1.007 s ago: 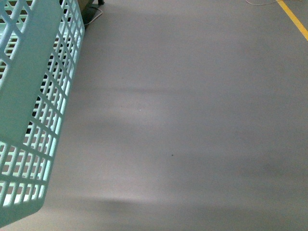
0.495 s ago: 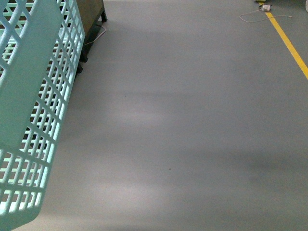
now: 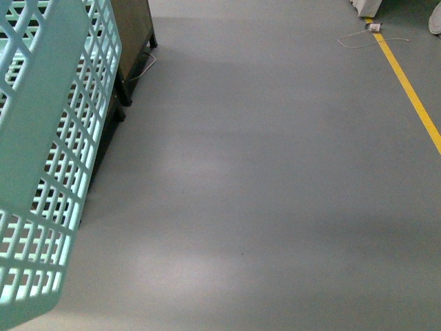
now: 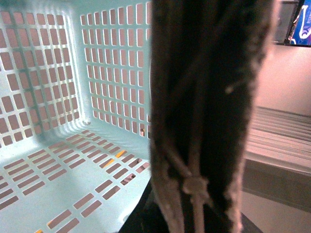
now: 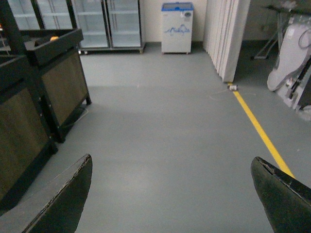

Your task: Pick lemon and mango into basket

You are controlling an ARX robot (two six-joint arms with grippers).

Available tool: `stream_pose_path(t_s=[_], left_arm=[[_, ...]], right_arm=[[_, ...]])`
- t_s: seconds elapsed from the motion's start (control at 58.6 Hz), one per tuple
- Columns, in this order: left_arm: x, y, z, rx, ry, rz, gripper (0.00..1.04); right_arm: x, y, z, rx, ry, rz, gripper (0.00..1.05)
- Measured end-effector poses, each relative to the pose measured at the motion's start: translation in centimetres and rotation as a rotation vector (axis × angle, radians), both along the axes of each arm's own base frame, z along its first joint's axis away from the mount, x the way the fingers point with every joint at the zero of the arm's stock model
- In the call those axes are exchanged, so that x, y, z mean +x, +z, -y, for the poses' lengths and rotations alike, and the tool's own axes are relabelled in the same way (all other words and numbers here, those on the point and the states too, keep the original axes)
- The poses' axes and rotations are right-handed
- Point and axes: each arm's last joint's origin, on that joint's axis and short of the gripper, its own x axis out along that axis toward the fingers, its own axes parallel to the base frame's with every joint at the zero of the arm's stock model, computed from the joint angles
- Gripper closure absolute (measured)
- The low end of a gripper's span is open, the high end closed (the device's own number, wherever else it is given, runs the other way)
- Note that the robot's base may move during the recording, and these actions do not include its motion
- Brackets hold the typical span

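Grey floor (image 3: 262, 172), yellow floor line (image 3: 408, 86), dark wooden cabinets (image 5: 53, 82), glass-door fridges (image 5: 104, 22)

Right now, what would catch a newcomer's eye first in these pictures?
The teal basket fills the front view's left edge, above grey floor with a yellow line at right. In the left wrist view the gripper's own dark finger looms close; no fruit shows inside. The right gripper is open, holding nothing.
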Motion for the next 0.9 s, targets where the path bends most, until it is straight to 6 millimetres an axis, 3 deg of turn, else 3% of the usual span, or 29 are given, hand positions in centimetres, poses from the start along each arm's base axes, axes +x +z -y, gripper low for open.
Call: stream_pose_path(t_s=[0.905], left_arm=[[-0.02,0.01,0.06,-0.001,0.001,0.001,1.0]], right_arm=[[-0.01,0.01,0.01,0.0,-0.003,0.002,0.09]])
